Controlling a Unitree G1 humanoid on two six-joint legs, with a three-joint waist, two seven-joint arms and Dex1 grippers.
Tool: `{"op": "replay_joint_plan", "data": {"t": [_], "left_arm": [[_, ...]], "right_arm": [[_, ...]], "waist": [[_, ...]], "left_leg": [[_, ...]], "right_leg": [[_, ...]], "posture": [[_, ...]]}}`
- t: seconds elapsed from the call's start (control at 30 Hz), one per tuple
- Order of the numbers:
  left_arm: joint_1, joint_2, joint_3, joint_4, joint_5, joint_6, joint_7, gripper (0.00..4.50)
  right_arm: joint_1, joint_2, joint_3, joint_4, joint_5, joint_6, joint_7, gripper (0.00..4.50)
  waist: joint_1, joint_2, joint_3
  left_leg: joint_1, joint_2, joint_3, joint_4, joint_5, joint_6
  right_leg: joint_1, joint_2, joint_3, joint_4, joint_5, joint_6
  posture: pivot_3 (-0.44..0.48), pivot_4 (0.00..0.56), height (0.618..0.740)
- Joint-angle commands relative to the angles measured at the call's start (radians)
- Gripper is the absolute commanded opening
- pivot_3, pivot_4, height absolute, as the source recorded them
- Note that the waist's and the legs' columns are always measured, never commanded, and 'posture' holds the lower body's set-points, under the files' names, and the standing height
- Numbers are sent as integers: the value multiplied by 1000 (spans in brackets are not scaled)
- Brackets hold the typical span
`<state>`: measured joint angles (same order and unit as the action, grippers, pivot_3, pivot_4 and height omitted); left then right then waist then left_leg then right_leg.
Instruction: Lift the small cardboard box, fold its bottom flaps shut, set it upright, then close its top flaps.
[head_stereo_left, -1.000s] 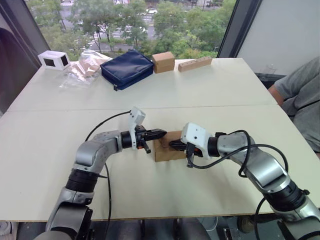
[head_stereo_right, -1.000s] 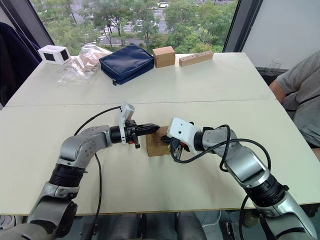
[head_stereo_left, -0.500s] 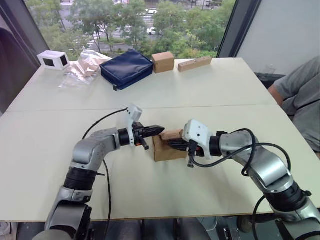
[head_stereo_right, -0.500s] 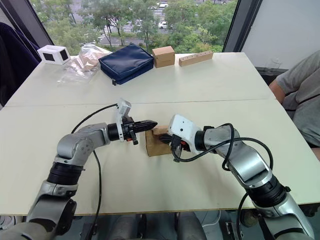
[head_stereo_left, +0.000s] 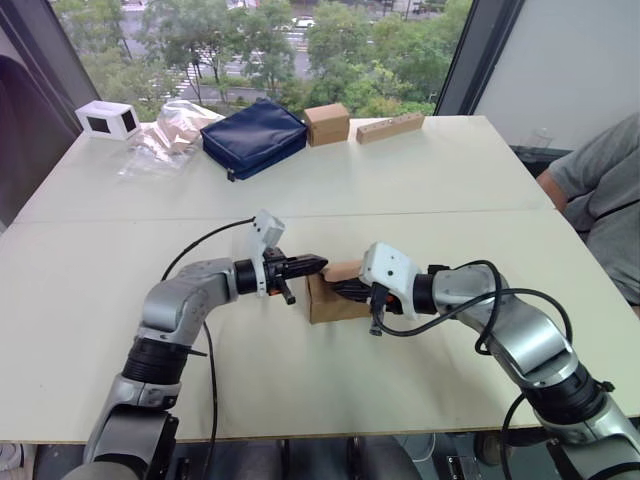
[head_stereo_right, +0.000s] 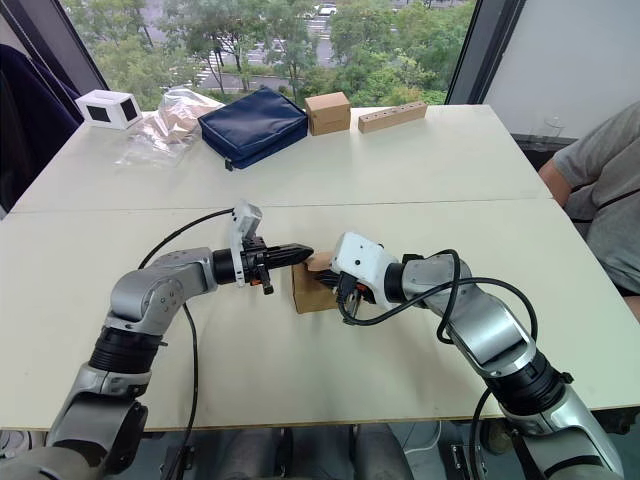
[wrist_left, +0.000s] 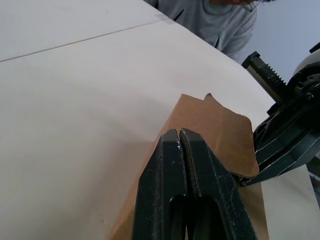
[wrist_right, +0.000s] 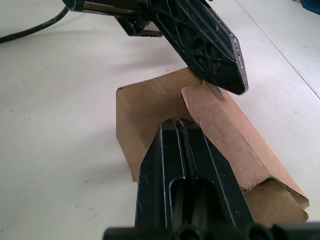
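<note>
Small cardboard box (head_stereo_left: 334, 296) stands mid-table, top flaps half closed. Left gripper (head_stereo_left: 316, 264) at 9 o'clock and right gripper (wrist_right: 181, 131) at 3, both closed empty, press them. Next probably push flat.

The small cardboard box (head_stereo_left: 331, 296) is plain brown, no print – same brown as the cube-shaped box (head_stereo_left: 326, 124) at the far edge. The long bar (head_stereo_left: 389, 127) beside it is tan. The pouch (head_stereo_left: 253, 137) is navy blue, and the little box (head_stereo_left: 108, 119) in the corner is white with dark faces. The table (head_stereo_left: 420, 180) is cream. Both the left gripper (head_stereo_left: 318, 264) and right gripper (head_stereo_left: 340, 289) have black fingers – and the person's sleeve (head_stereo_left: 600, 170) is grey.
</note>
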<state>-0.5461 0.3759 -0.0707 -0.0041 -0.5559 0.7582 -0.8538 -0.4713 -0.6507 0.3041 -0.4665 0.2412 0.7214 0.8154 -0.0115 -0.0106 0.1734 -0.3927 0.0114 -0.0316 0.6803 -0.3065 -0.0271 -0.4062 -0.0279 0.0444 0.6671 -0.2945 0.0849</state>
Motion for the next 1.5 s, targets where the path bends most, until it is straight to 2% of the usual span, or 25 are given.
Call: {"op": "replay_joint_plan", "data": {"t": [0.03, 0.17, 0.37, 0.57, 0.83, 1.23, 1.5], "left_arm": [[2, -5, -20, -33, 14, -22, -2, 35], [6, -3, -20, -23, 19, -32, -3, 35], [3, -10, -17, -14, 20, -37, 0, 35], [-1, -17, 6, -13, -8, -15, 2, 35], [15, -13, 3, -38, -23, 3, 6, 35], [23, -4, -32, -41, 23, -28, -6, 35], [30, 0, -60, -54, 46, -54, -13, 35]], "right_arm": [[3, 4, -48, -50, 49, 17, 12, 0], [12, 0, -93, -105, 119, 63, 23, 0], [11, -6, -95, -112, 127, 69, 6, 0], [2, -58, -2, -51, 2, -3, 1, 0], [-17, -52, 41, 17, -88, -56, -16, 0], [-22, -4, 5, 19, -54, 5, -17, 0], [-12, -15, -36, -33, -5, 60, 9, 0]], "waist": [[0, 0, 0], [0, 0, 0], [0, 0, 0], [0, 0, 0], [-1, 0, 0], [-1, 0, 0], [1, 0, 0]], "left_leg": [[0, 0, 0, 0, 0, 0], [0, 0, 0, 0, 0, 0], [0, 0, 0, 0, 0, 0], [0, 0, 0, 0, 0, 0], [0, 0, 0, 0, 0, 0], [0, 0, 0, 0, 0, 0], [0, 0, 0, 0, 0, 0]], "right_leg": [[0, 0, 0, 0, 0, 0], [0, 0, 0, 0, 0, 0], [0, 0, 0, 0, 0, 0], [0, 0, 0, 0, 0, 0], [0, 0, 0, 0, 0, 0], [0, 0, 0, 0, 0, 0], [0, 0, 0, 0, 0, 0]], "posture": [[0, 150, 740], [0, 150, 740], [0, 150, 740], [0, 150, 740], [0, 150, 740], [0, 150, 740], [0, 150, 740]]}}
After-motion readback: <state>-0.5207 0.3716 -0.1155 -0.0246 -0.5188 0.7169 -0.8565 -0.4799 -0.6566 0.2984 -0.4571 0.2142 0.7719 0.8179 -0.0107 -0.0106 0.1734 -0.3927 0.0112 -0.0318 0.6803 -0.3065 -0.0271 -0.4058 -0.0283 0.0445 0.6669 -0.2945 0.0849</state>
